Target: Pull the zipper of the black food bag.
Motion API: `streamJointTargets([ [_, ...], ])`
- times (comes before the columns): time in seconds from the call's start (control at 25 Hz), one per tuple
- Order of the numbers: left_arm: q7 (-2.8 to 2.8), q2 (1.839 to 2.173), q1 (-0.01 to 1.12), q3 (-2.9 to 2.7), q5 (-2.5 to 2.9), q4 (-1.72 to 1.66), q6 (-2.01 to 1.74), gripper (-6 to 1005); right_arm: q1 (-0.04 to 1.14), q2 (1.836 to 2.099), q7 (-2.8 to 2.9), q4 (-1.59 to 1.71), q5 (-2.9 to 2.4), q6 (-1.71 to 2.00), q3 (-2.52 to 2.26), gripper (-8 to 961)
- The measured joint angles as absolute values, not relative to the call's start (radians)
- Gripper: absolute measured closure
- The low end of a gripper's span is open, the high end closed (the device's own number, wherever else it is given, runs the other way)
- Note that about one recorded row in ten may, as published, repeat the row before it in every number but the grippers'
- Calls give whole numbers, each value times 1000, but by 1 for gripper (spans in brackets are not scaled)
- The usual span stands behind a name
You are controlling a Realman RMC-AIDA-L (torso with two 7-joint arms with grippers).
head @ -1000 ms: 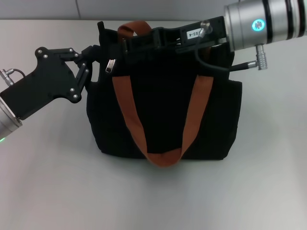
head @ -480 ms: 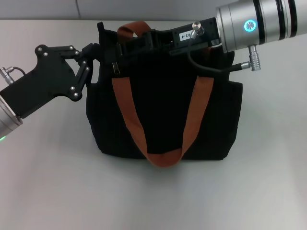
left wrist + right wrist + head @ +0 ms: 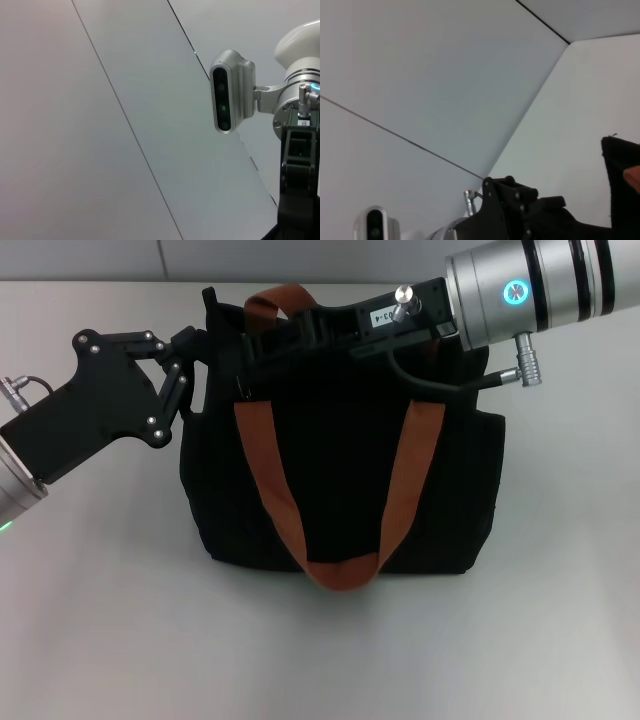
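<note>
— Black food bag (image 3: 345,480): where is it?
— Centre of the head view, on the white table (image 3: 560,620), rust-brown straps (image 3: 262,465) hanging down its front.
— And the grippers?
— Left gripper (image 3: 205,355) grips the bag's upper-left corner. Right gripper (image 3: 250,355) reaches in from upper right along the top edge.
— The zipper (image 3: 239,383)?
— Only a dark sliver under the right gripper's tip; whether those jaws hold it, I cannot tell.

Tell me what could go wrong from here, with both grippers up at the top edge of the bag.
1. The zipper pull is hidden behind the right gripper, so a missed or slipping grasp could go unnoticed.
2. The left gripper holds only the black food bag corner; the soft bag may drag or tip.
3. The rust-brown strap near the zip line might snag.
</note>
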State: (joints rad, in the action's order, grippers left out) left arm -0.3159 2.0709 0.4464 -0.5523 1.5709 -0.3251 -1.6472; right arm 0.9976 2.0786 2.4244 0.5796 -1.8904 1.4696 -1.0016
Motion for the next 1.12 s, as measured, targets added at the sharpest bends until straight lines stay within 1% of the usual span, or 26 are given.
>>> streamJointTargets([
  [0.6,-322,2070,451,-552,1560,-325,-1660,977,1000,2079,2419,617,-1931,1456,-1026,486],
  [1.12,-326,2071,453,-552,1556,-325,-1663,977,1001,2084,2412,628,-1896,1466,-1053,512],
])
